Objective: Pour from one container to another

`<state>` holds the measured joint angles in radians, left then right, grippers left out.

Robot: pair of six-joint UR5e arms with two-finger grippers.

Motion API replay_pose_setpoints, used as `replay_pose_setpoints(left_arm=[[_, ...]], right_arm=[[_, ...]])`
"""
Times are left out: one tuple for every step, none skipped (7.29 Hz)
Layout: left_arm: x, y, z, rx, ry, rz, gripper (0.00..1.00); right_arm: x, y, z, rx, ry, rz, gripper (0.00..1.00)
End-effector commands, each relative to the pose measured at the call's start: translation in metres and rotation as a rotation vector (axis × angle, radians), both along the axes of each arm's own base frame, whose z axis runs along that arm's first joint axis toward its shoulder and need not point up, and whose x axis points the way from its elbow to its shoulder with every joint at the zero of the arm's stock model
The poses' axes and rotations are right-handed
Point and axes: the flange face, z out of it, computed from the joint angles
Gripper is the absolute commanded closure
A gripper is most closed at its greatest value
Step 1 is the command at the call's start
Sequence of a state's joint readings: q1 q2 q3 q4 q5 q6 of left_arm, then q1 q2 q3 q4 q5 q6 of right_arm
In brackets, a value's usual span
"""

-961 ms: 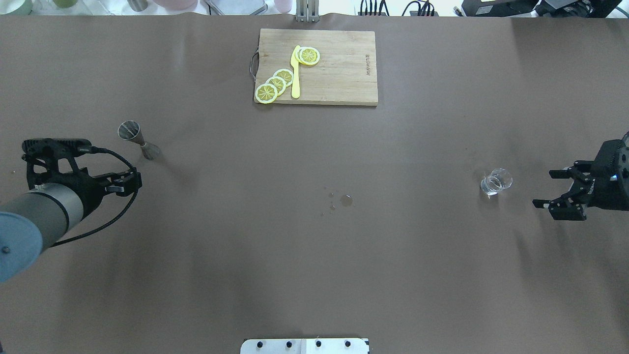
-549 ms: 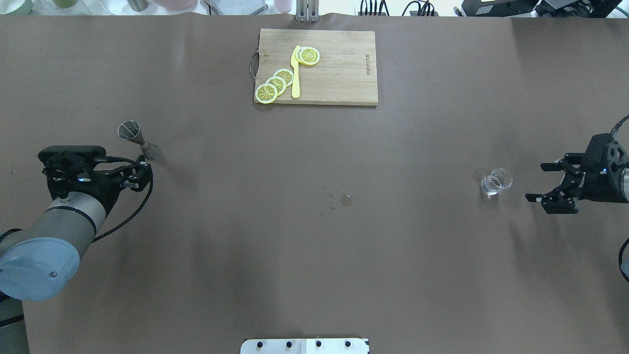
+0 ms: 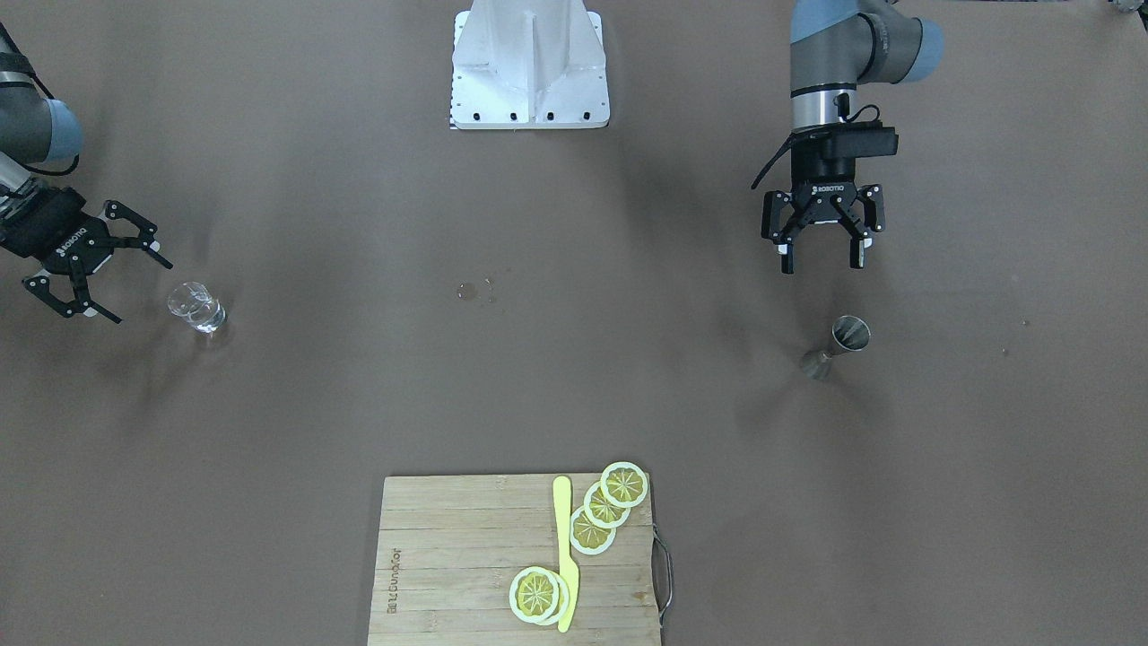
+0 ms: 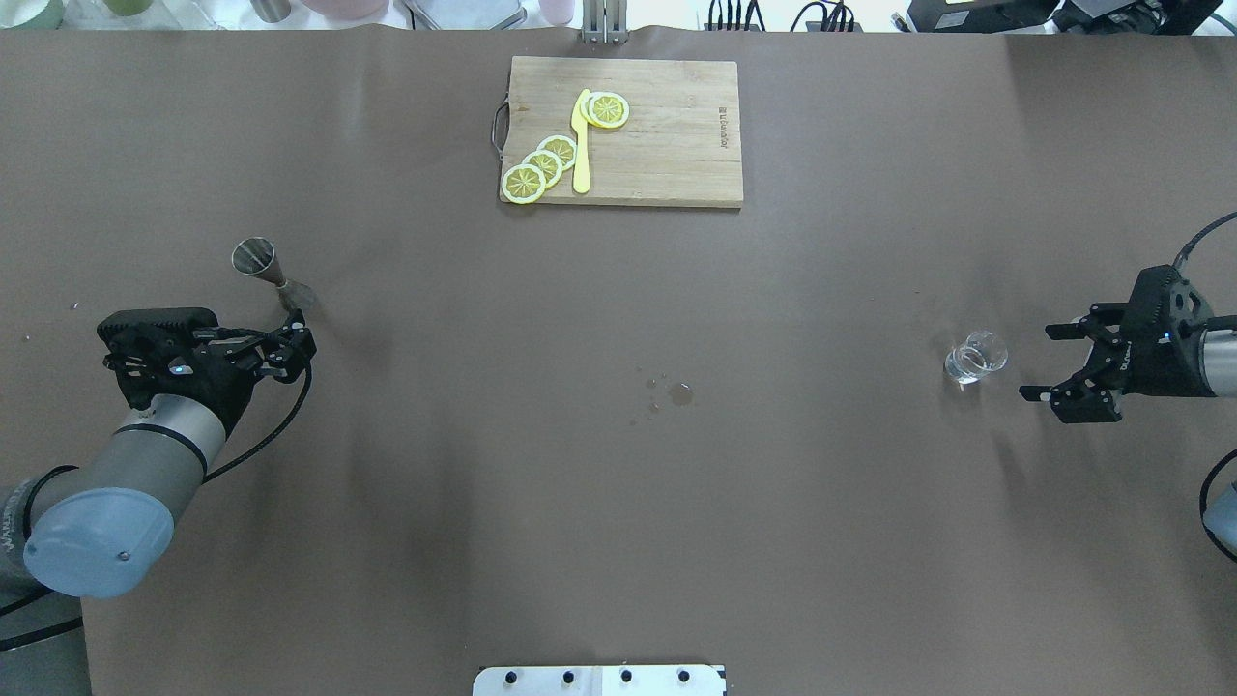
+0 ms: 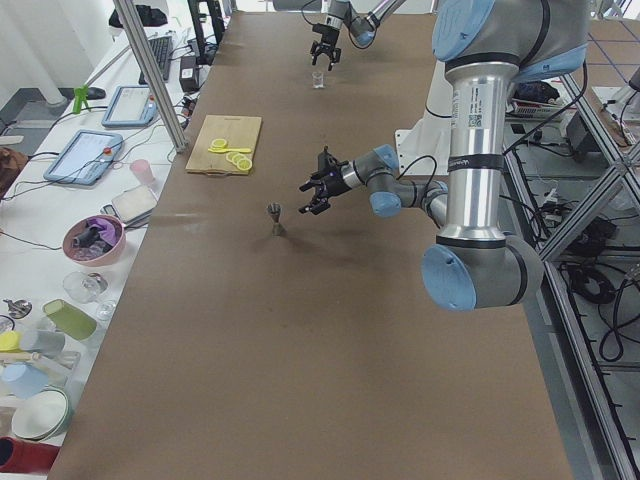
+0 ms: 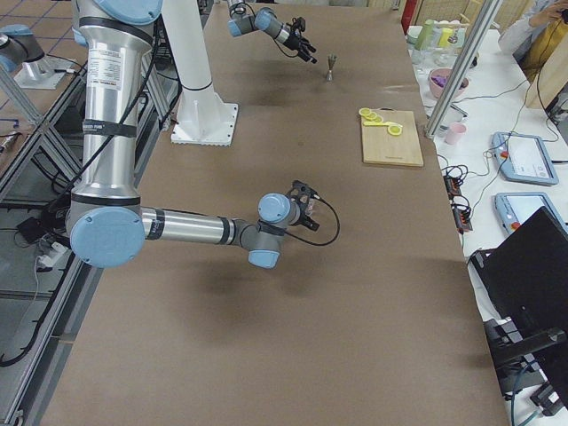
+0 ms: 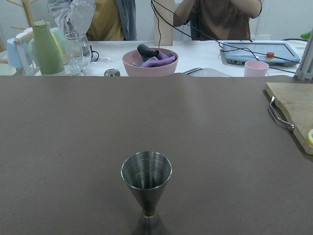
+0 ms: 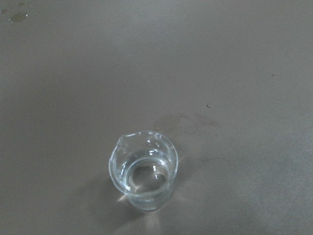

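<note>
Two empty grippers, jaws apart: left gripper (image 4: 290,345) 6 o'clock of steel double-cone jigger (image 4: 272,276); right gripper (image 4: 1038,363) 3 o'clock of clear glass beaker (image 4: 974,356).

The jigger (image 7: 146,182) is cut off, apparently across its lower cone.

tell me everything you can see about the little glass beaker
The glass beaker is small, clear and round, with a pouring lip on its rim. It stands upright on the brown table, seemingly holding some clear liquid. Nothing touches it; the open right gripper is beside it, apart.
</note>
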<state>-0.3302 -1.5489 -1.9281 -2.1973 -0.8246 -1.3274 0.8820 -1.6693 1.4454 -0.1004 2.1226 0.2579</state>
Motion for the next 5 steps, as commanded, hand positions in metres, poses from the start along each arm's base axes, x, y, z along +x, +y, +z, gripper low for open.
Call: replay_pose_setpoints(left_arm=[[0.011,0.002,0.024,0.025,-0.022,-0.026,0.02],[0.021,0.004,0.042,0.03,-0.016,-0.019,0.02],[0.024,0.004,0.046,0.028,-0.019,-0.018,0.02],[0.036,-0.001,0.046,0.029,-0.016,-0.02,0.02],[0.04,-0.001,0.046,0.03,-0.016,-0.02,0.02]], right_arm=[[-0.005,-0.006,-0.011,0.023,-0.017,-0.001,0.0],[-0.004,-0.007,-0.016,0.035,-0.025,-0.001,0.0],[-0.011,-0.014,-0.027,0.081,-0.063,-0.009,0.0],[-0.013,-0.012,-0.024,0.084,-0.075,-0.039,0.0],[-0.015,-0.006,-0.023,0.082,-0.078,-0.084,0.0]])
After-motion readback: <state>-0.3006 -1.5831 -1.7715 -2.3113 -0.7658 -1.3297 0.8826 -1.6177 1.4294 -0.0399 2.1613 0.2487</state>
